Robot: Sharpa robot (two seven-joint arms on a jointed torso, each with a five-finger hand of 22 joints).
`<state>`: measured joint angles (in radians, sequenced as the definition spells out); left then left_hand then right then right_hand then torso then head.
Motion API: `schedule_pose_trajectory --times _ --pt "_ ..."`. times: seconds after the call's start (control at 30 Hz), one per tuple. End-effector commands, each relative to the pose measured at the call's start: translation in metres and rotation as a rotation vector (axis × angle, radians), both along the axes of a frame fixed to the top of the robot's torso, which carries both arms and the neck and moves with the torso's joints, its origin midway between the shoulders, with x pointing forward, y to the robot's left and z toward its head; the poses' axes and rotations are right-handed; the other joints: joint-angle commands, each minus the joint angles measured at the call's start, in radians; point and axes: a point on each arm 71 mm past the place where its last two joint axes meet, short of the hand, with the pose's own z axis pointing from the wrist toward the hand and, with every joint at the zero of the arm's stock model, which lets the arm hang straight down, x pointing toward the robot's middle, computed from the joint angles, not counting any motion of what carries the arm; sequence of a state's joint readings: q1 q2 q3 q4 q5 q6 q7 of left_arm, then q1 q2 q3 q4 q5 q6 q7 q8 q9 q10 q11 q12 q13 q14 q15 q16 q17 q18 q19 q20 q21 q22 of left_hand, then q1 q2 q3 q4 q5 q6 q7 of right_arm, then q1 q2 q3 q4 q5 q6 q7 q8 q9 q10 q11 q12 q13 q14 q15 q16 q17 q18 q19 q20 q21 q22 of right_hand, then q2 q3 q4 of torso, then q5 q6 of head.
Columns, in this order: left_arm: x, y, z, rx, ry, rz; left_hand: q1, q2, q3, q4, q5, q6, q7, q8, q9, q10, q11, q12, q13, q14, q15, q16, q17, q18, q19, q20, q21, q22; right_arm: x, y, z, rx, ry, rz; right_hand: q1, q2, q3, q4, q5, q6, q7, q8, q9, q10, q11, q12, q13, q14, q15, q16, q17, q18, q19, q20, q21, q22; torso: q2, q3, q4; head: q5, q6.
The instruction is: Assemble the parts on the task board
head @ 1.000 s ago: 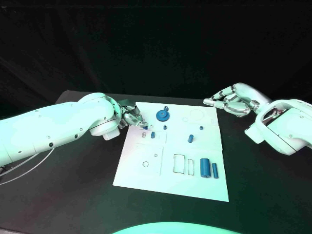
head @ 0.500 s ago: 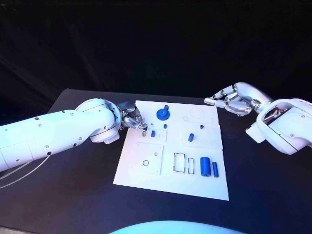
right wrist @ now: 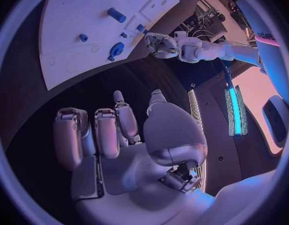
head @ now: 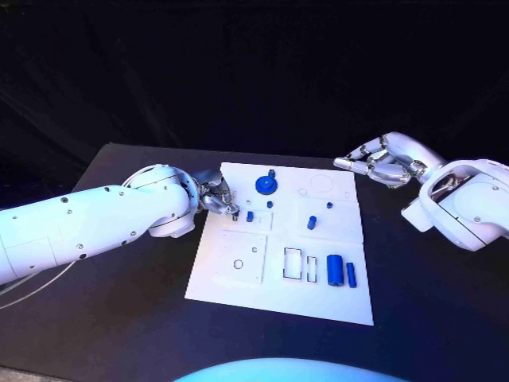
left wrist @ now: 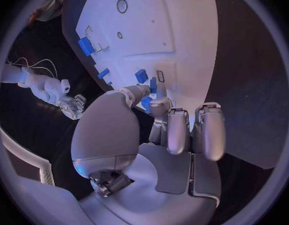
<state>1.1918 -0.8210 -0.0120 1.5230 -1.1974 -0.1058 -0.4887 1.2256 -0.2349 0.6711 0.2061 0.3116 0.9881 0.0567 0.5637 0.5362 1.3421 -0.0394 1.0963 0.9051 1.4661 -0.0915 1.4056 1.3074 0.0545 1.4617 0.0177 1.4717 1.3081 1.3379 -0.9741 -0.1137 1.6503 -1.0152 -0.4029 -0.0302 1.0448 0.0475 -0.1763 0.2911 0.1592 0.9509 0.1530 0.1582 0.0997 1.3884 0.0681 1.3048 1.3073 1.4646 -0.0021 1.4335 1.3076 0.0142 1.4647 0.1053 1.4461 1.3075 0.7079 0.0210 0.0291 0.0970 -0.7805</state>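
Now the left hand [head: 217, 197] is reaching over the task board [head: 280, 295] at its left edge, fingers [left wrist: 139, 92] pinching a small blue part [left wrist: 146, 103]; right hand [head: 375, 165] is hovering off the board's far-right corner, fingers loosely curled, holding nothing.

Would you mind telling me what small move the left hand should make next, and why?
Probably a slight lowering, to bring the small blue part closer to the task board. The left hand pinches that part at its fingers, above the board beside other blue pieces; it is not seated yet. The right hand hangs off the board.
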Motion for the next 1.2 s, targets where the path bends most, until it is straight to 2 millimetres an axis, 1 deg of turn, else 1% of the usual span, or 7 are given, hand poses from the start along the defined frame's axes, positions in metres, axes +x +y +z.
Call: schedule_pose_trajectory --times 0.03,0.3,0.33,0.47,0.7,0.83,1.2 --pt "0.0005 -0.0006 -0.0013 0.047 -0.010 -0.022 0.011 -0.003 0.165 -0.166 0.003 0.022 -0.018 0.007 0.002 0.006 0.001 0.004 0.001 0.059 -0.004 0.000 0.100 -0.012 0.018 -0.003 0.005 0.078 -0.0005 0.0005 0.0000 -0.001 -0.002 0.006 -0.002 0.005 -0.008 0.000 0.003 0.001 -0.005 0.003 0.001 -0.006 -0.003 -0.001 0.036 0.061 -0.008 -0.005 0.057 0.019 0.028 -0.007 -0.006 0.185 -0.001 -0.0001 0.0001 -0.001 0.000" --pt "0.0003 -0.0006 -0.0036 0.066 0.006 -0.032 0.010 -0.004 0.165 -0.167 0.006 0.023 -0.018 0.006 0.002 0.008 0.000 0.007 0.006 0.059 -0.005 0.000 0.100 -0.013 0.019 -0.004 0.006 0.079 -0.0006 0.0005 0.0000 -0.001 -0.002 0.007 -0.001 0.005 -0.009 -0.001 0.004 0.001 -0.006 0.003 0.001 -0.005 -0.004 0.000 0.037 0.061 -0.008 -0.005 0.057 0.019 0.029 -0.007 -0.005 0.185 -0.001 0.0000 -0.0003 0.001 -0.003" --pt "0.0002 -0.0006 -0.0038 0.068 0.009 -0.033 0.010 -0.004 0.165 -0.167 0.006 0.023 -0.018 0.006 0.002 0.008 0.000 0.007 0.006 0.059 -0.005 0.000 0.100 -0.013 0.019 -0.004 0.006 0.079 -0.0006 0.0005 0.0000 -0.001 -0.002 0.007 -0.001 0.006 -0.009 -0.001 0.004 0.001 -0.006 0.004 0.001 -0.005 -0.004 0.000 0.037 0.061 -0.008 -0.005 0.058 0.019 0.029 -0.007 -0.005 0.185 -0.001 0.0000 0.0000 0.003 -0.004" --pt "-0.0001 -0.0006 -0.0046 0.075 0.018 -0.036 0.010 -0.004 0.165 -0.167 0.006 0.024 -0.018 0.006 0.002 0.009 0.000 0.007 0.006 0.059 -0.005 0.000 0.100 -0.013 0.019 -0.004 0.006 0.079 -0.0007 0.0005 0.0000 -0.001 -0.002 0.007 -0.001 0.006 -0.009 -0.001 0.004 0.001 -0.006 0.004 0.001 -0.005 -0.004 0.000 0.037 0.061 -0.008 -0.005 0.058 0.019 0.029 -0.007 -0.005 0.185 -0.001 0.0003 0.0002 0.003 -0.006" --pt "0.0001 -0.0027 -0.0057 0.078 0.023 -0.037 0.010 -0.004 0.165 -0.167 0.006 0.024 -0.018 0.006 0.001 0.008 0.000 0.006 0.004 0.059 -0.005 0.000 0.100 -0.013 0.019 -0.004 0.006 0.079 -0.0006 0.0010 -0.0001 -0.001 -0.002 0.008 -0.001 0.006 -0.009 -0.001 0.005 0.001 -0.006 0.004 0.001 -0.006 -0.004 -0.001 0.036 0.061 -0.008 -0.005 0.057 0.019 0.028 -0.007 -0.006 0.184 -0.001 0.0001 0.0002 0.003 -0.004" --pt "0.0001 -0.0040 -0.0063 0.077 0.023 -0.037 0.010 -0.004 0.165 -0.167 0.006 0.024 -0.018 0.006 0.001 0.008 0.000 0.006 0.004 0.059 -0.005 0.000 0.100 -0.013 0.019 -0.004 0.006 0.079 -0.0006 0.0013 -0.0001 -0.001 -0.002 0.008 -0.001 0.006 -0.009 -0.001 0.005 0.001 -0.006 0.004 0.001 -0.005 -0.004 0.000 0.037 0.061 -0.008 -0.005 0.057 0.019 0.028 -0.007 -0.006 0.184 0.000 -0.0004 -0.0003 0.004 -0.006" --pt "0.0012 -0.0046 -0.0064 0.080 0.014 -0.030 0.009 -0.004 0.165 -0.166 0.007 0.024 -0.018 0.006 0.001 0.008 0.000 0.005 0.003 0.059 -0.005 0.000 0.100 -0.012 0.019 -0.004 0.006 0.079 -0.0007 0.0015 -0.0003 -0.001 -0.002 0.008 0.000 0.007 -0.009 -0.001 0.005 0.001 -0.006 0.004 0.001 -0.005 -0.004 0.000 0.037 0.061 -0.008 -0.005 0.058 0.019 0.028 -0.007 -0.006 0.184 -0.001 0.0004 0.0003 0.003 -0.006"
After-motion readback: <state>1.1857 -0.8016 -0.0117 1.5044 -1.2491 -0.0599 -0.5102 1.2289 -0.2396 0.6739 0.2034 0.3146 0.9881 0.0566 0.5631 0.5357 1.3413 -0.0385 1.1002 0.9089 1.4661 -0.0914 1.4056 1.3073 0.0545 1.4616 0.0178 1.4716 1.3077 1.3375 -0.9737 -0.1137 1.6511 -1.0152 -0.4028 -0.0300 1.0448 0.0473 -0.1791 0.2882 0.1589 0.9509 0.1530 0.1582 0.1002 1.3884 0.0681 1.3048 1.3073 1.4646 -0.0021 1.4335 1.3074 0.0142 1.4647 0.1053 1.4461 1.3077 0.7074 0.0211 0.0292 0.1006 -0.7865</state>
